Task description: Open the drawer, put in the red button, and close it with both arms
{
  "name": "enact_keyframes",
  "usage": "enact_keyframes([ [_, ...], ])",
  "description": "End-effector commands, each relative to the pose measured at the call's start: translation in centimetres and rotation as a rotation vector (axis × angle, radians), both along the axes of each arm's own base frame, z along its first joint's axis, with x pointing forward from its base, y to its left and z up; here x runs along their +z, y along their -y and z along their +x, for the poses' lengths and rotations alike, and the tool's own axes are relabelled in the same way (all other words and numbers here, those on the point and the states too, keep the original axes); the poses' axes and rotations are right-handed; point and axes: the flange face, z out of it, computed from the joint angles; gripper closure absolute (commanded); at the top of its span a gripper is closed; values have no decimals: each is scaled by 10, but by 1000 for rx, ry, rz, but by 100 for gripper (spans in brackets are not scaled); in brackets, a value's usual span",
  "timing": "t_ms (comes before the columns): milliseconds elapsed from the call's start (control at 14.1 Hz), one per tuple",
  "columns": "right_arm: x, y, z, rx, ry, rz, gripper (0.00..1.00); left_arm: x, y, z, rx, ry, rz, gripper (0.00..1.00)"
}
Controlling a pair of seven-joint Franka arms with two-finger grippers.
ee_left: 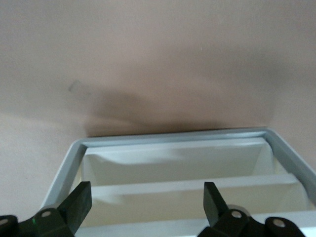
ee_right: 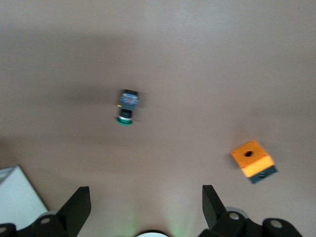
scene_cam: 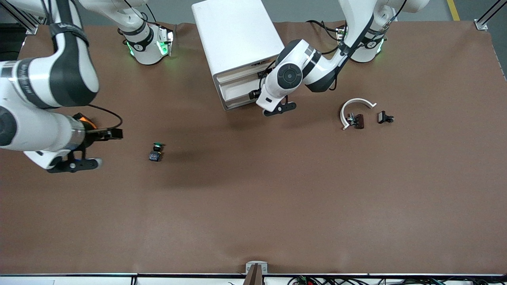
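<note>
The white cabinet (scene_cam: 237,39) stands between the arms' bases, its cream drawer fronts (scene_cam: 241,88) facing the front camera; all look shut. My left gripper (scene_cam: 258,84) is open and empty at those fronts. The left wrist view shows its black fingertips (ee_left: 79,200) spread over the stepped drawer fronts (ee_left: 197,197). My right gripper (scene_cam: 109,133) is open and empty over the table toward the right arm's end, with spread fingertips (ee_right: 79,202). A small dark-red item (scene_cam: 357,121) lies toward the left arm's end; I cannot tell if it is the red button.
A green-capped button (scene_cam: 156,152) (ee_right: 127,106) lies on the table beside my right gripper. An orange box (scene_cam: 85,118) (ee_right: 253,160) sits under the right wrist. A white curved piece (scene_cam: 356,103) and a small black part (scene_cam: 385,117) lie toward the left arm's end.
</note>
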Motion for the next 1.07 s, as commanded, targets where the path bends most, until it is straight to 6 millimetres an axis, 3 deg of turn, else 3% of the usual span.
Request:
enact_keyframes([
  [0, 23, 13, -14, 31, -13, -49, 0, 2, 7, -14, -1, -34, 4, 0],
  [213, 48, 36, -22, -7, 15, -41, 0, -9, 13, -24, -20, -68, 14, 0],
  [356, 53, 51, -26, -33, 10, -29, 0, -16, 16, -28, -19, -91, 28, 0],
  [569, 60, 61, -26, -59, 25, -42, 0, -5, 19, -23, 8, -118, 50, 0],
  [640, 71, 66, -24, -67, 50, -40, 0, 2, 20, -17, 23, -125, 55, 0],
  [782, 86, 71, -23, -84, 84, -42, 0, 19, 19, 3, 70, -120, 63, 0],
  [925, 84, 69, -20, -98, 89, -21, 0, 35, 0, 45, 138, -91, 45, 0],
  [996, 83, 58, -20, -98, 89, -1, 0, 45, -18, 72, 175, -54, 43, 0],
])
